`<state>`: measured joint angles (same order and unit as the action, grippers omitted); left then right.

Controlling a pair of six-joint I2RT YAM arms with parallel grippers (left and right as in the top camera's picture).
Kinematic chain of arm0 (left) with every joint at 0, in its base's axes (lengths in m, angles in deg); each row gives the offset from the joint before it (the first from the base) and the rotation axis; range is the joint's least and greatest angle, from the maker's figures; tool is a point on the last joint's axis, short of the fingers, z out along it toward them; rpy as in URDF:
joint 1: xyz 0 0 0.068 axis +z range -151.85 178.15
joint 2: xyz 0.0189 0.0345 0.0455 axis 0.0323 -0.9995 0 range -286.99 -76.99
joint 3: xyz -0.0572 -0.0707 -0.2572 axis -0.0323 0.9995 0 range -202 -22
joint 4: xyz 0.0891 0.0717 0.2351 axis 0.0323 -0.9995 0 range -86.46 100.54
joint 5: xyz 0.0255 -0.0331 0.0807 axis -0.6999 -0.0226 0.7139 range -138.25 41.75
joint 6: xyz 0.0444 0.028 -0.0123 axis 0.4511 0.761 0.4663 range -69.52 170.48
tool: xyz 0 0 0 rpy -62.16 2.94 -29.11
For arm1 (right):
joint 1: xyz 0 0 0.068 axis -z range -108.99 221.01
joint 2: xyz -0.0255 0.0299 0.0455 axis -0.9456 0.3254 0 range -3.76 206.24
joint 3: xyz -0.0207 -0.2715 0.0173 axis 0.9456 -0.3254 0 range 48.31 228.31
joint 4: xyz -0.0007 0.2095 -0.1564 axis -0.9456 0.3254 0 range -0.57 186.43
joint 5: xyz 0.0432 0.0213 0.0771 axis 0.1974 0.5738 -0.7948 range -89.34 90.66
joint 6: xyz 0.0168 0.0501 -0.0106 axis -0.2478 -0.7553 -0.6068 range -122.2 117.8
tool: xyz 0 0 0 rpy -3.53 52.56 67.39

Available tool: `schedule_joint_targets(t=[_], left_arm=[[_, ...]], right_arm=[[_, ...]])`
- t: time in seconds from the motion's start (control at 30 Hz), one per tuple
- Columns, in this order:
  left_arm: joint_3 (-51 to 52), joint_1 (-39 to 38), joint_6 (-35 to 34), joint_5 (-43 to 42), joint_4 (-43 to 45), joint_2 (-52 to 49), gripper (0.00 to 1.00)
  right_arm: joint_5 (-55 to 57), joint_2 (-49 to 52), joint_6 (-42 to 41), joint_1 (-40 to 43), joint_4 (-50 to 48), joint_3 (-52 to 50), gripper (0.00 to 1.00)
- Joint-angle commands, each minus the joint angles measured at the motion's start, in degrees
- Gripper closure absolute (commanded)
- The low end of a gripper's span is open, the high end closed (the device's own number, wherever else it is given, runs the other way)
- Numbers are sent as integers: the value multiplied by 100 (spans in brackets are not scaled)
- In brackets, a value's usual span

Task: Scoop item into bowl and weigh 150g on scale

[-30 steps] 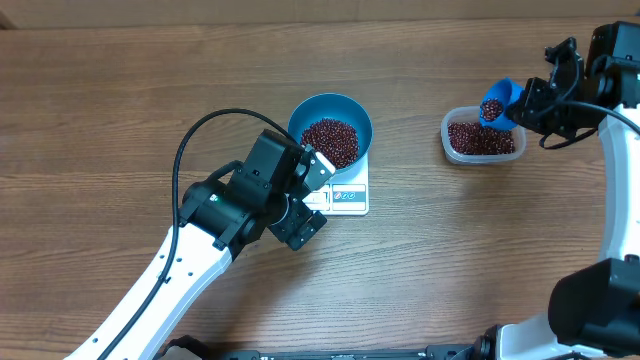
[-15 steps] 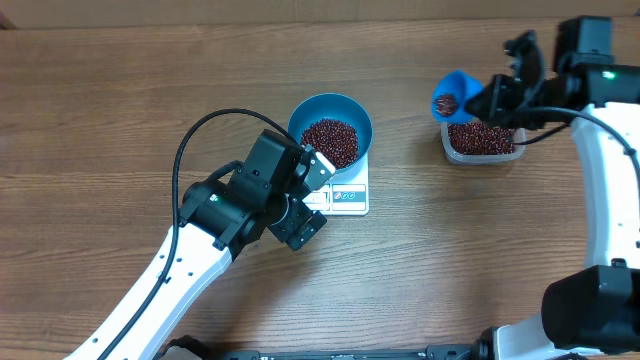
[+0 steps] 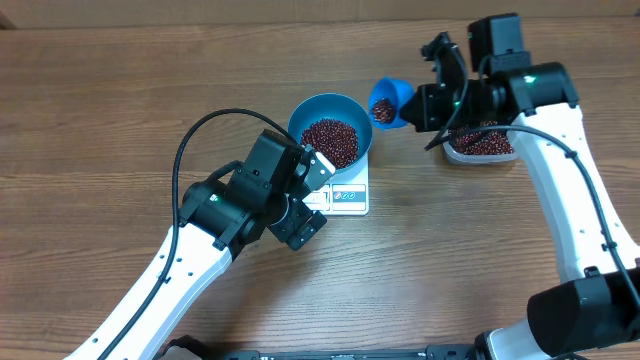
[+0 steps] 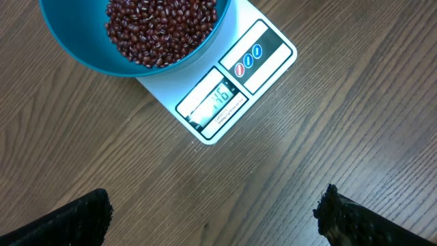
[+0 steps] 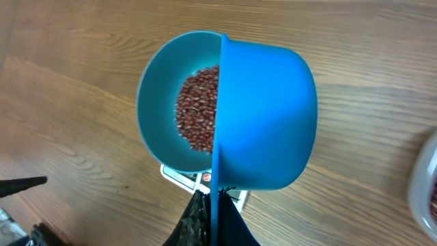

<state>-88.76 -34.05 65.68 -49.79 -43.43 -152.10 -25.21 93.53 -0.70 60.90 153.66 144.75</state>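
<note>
The teal bowl [image 3: 330, 128] holds a heap of red-brown beans [image 3: 330, 140] and stands on the white scale [image 3: 350, 197]. My right gripper [image 3: 422, 106] is shut on the handle of a small blue scoop [image 3: 388, 102], which carries a few beans [image 3: 381, 110] just right of the bowl's rim. In the right wrist view the scoop [image 5: 266, 116] covers the bowl's [image 5: 157, 102] right side, and the gripper [image 5: 213, 220] pinches its thin handle. My left gripper [image 3: 318, 198] hangs open over the table beside the scale. In the left wrist view its gripper [image 4: 215, 215] frames bare wood below the scale [image 4: 235, 85] and bowl [image 4: 89, 48].
A clear plastic tub [image 3: 490, 145] of beans sits at the right, partly hidden under my right arm. The left arm's black cable [image 3: 200, 130] loops over the table left of the bowl. The scale's lit display [image 4: 212, 102] faces the left wrist camera.
My right arm has carried the loaded scoop leftward from above the tub to beside the bowl's right rim. The left arm has not moved.
</note>
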Motion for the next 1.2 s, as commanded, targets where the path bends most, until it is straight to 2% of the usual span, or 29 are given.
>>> schedule_joint_targets(t=[0.0, 0.3, 1.17], left_arm=[[42, 31, 90, -87, 24, 22, 0], [42, 31, 90, -87, 24, 22, 0], [42, 31, 90, -87, 24, 22, 0]], right_arm=[[144, -157, 46, -153, -76, 188, 96], [796, -151, 52, -608, -87, 188, 96], [1600, -57, 201, -1239, -306, 188, 96]])
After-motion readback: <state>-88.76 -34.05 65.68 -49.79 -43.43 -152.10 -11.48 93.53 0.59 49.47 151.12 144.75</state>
